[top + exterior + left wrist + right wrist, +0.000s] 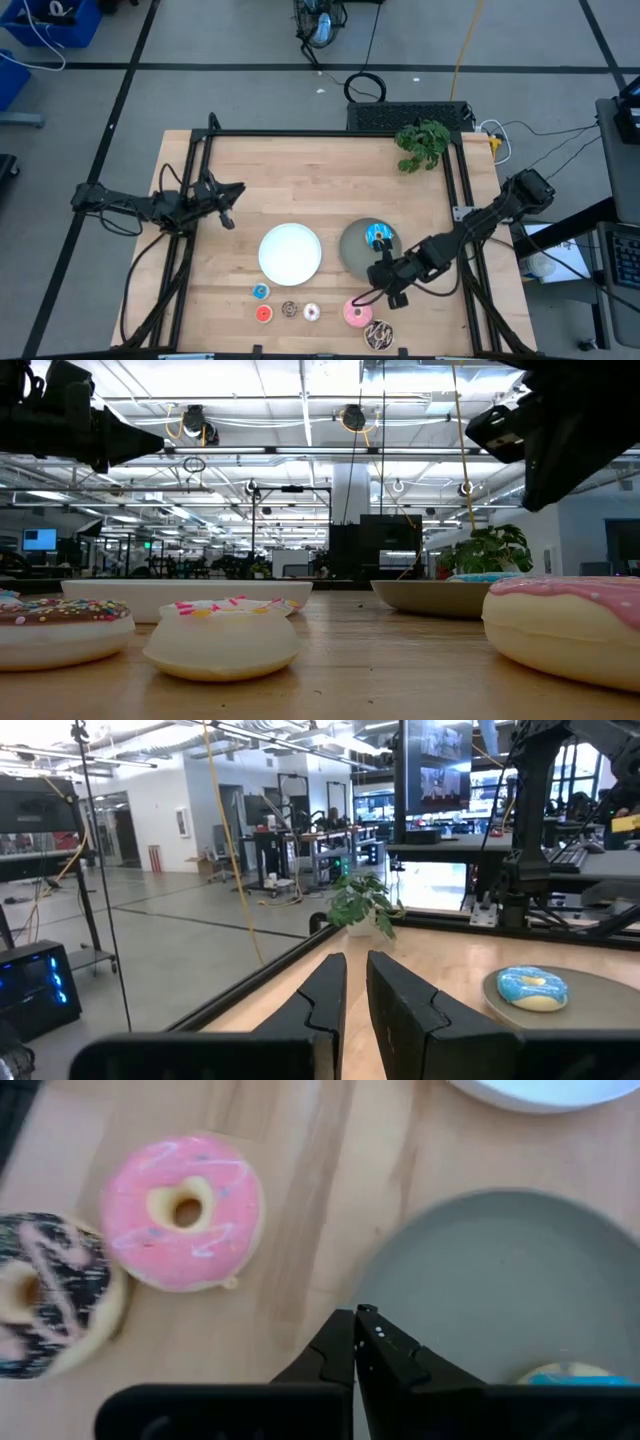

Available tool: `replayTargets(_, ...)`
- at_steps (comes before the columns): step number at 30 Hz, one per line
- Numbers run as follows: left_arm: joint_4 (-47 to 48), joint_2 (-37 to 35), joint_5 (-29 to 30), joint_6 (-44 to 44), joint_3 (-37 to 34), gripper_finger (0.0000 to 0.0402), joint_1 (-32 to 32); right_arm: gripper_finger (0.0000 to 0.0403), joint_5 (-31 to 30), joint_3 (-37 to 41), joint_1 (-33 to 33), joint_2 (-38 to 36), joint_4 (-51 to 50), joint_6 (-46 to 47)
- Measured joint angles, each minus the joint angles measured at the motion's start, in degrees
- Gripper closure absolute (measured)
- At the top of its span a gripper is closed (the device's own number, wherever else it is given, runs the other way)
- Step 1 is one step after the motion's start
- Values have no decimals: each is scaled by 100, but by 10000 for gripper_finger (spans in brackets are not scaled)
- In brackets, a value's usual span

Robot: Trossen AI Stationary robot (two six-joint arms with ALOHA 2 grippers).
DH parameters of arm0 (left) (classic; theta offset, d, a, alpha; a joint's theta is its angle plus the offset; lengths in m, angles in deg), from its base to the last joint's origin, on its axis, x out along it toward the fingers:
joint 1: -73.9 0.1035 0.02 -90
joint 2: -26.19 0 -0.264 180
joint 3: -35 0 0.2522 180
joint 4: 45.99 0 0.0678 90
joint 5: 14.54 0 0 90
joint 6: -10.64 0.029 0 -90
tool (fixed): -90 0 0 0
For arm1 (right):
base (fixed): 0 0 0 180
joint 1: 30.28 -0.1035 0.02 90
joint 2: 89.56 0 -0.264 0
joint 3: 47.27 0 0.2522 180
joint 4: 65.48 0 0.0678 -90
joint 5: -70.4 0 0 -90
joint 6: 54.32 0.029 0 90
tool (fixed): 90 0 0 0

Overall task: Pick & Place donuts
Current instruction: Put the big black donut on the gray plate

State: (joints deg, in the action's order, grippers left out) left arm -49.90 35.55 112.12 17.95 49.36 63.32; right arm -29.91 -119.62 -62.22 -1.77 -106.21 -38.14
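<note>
In the high view a blue donut (pixel 380 237) lies on the grey plate (pixel 358 250). The pink donut (pixel 357 313) and the dark brown sprinkled donut (pixel 378 335) sit on the table near its near edge. Beside them, in a loose group, lie the tiny blue (pixel 260 291), red (pixel 263 313), brown (pixel 289 309) and whitish-pink (pixel 311 313) donuts. My right gripper (pixel 380 275) (pixel 357 1323) is shut and hangs above the grey plate's near rim (pixel 400 1270), between the blue and pink donuts (pixel 185 1210). My left gripper (pixel 228 213) (pixel 356 970) waits slightly open over the table's left part.
A white plate (pixel 290 252) lies left of the grey plate. A small green plant (pixel 422 143) stands at the far right corner. The black frame rails (pixel 320 133) run along the table's far and side edges. Bare wood shows between the left gripper and the plant.
</note>
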Motion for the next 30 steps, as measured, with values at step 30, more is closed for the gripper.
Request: replayTargets(30,-329,0,-2,132,0,350,1,398,704,-4306,-1233,2508,-4233,2974)
